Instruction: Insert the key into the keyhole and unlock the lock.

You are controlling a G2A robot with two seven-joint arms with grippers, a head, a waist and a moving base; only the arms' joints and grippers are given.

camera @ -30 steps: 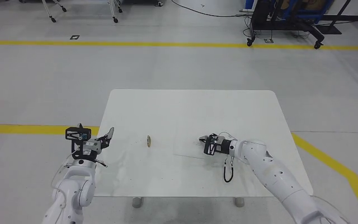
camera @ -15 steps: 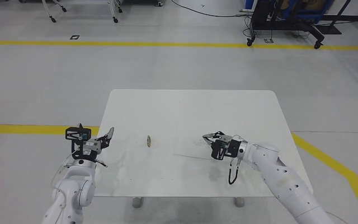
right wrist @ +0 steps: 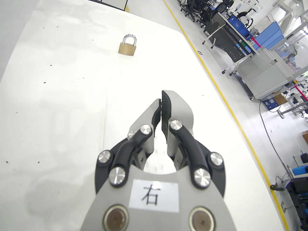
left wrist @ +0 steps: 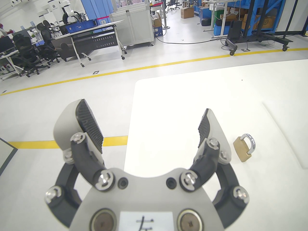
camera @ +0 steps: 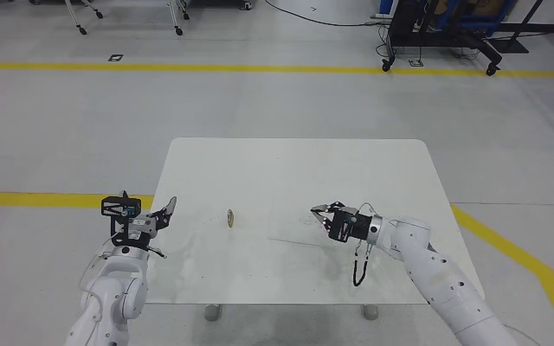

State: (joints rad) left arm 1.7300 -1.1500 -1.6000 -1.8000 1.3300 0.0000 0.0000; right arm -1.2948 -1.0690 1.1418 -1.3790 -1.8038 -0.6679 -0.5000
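Note:
A small brass padlock [camera: 230,218] with a silver shackle lies on the white table [camera: 303,164], left of centre. My left gripper [camera: 170,206] hangs open at the table's left edge, with the padlock [left wrist: 244,149] a short way off beyond one finger and nothing between the fingers of the left gripper [left wrist: 144,106]. My right gripper [camera: 317,209] is a little above the table right of centre, pointing toward the padlock [right wrist: 127,46]. The pads of the right gripper [right wrist: 160,97] are pressed together; I cannot make out a key between them or on the table.
A black cable loop [camera: 355,268] hangs from the right wrist over the table's near side. A faint seam [right wrist: 105,111] runs across the tabletop under the right gripper. Small dark specks dot the surface.
The right gripper has lifted off the table and shifted slightly right, tilting its tips toward the padlock. The left arm and the padlock have not moved.

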